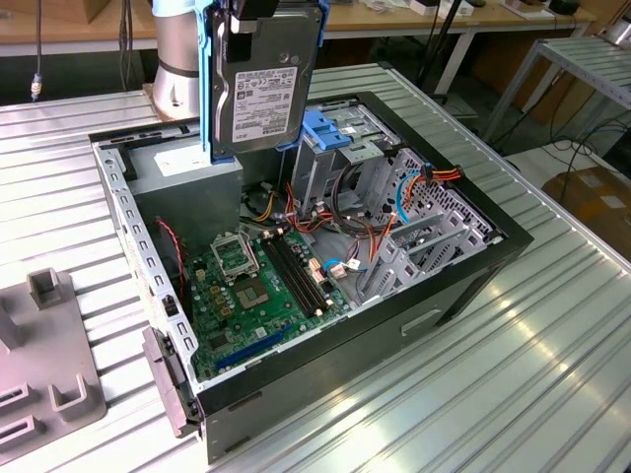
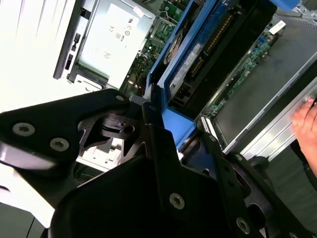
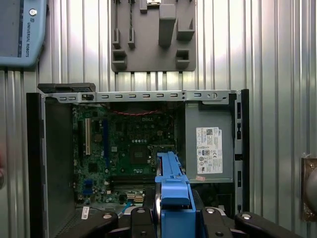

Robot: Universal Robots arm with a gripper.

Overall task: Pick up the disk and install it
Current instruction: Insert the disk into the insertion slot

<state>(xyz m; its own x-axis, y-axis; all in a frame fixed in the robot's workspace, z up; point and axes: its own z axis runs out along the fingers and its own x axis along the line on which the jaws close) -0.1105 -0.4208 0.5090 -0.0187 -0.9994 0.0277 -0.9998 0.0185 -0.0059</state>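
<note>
The disk [image 1: 261, 89], a grey metal drive with a white label in a bright blue carrier rail, hangs upright over the back of the open computer case [image 1: 473, 266]. My gripper [image 1: 248, 12] is shut on its upper edge. In the first wrist view the blue carrier [image 3: 171, 191] sits between the black fingers [image 3: 138, 218], above the motherboard [image 3: 129, 148]. In the second wrist view the disk [image 2: 208, 54] runs away from my gripper [image 2: 168, 124], which clamps the blue rail.
A metal drive cage with a blue bracket [image 1: 330, 133] stands in the case beside the disk. The grey power-supply box [image 3: 210, 148] fills one corner. A grey fixture plate [image 1: 39, 365] lies on the ribbed table. A person's hand [image 2: 307, 121] rests at the case edge.
</note>
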